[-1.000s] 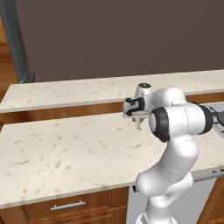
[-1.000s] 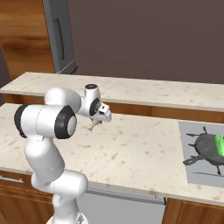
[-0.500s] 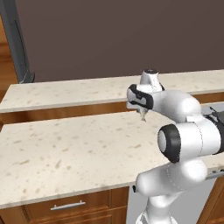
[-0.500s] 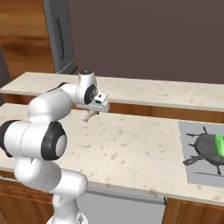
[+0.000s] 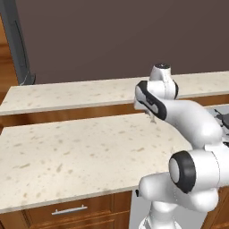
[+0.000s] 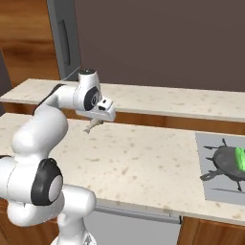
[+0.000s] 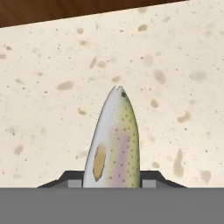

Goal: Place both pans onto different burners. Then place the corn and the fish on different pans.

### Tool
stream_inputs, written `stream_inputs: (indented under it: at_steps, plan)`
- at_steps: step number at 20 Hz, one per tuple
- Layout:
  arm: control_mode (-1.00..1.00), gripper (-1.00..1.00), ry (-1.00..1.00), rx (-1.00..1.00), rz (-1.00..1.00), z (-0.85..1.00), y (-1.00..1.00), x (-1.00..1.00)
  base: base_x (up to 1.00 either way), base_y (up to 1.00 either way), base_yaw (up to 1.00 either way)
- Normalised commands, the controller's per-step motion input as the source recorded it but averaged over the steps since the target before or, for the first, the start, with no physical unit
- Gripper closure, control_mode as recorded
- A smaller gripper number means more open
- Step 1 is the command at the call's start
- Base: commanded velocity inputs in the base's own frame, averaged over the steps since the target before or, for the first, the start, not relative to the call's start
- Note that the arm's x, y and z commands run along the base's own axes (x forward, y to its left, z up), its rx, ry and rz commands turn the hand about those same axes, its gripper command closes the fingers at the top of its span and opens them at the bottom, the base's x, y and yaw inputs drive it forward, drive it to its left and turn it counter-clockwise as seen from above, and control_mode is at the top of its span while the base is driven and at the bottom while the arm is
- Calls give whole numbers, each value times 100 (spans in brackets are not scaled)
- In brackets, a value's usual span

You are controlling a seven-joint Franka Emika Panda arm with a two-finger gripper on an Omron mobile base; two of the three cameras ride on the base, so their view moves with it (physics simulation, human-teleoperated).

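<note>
My fingers (image 7: 70, 178) are clamped narrowly on the fish (image 7: 114, 142), its speckled head pointing away from the hand, held above the speckled tabletop (image 6: 143, 158). Off to the right, the corn (image 6: 239, 159) lies in the dark pan (image 6: 228, 160) on the hob (image 6: 215, 186). No writing is readable anywhere.

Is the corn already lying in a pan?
Yes, the corn lies in the dark pan on the hob.

Speckled beige counter (image 5: 67, 152), raised back ledge (image 6: 182, 103) — dark wall (image 5: 112, 40)
</note>
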Motion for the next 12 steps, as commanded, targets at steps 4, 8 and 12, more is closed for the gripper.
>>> stream_inputs:
  at_steps: [4,8,12]
  plan:
    - [-100,100,-2,0,2,35,0,-83,0,0,0]
    - [-100,100,-3,0,2,29,-1,-75,0,0,0]
    - [-100,100,-6,0,6,4,-5,-79,0,0,0]
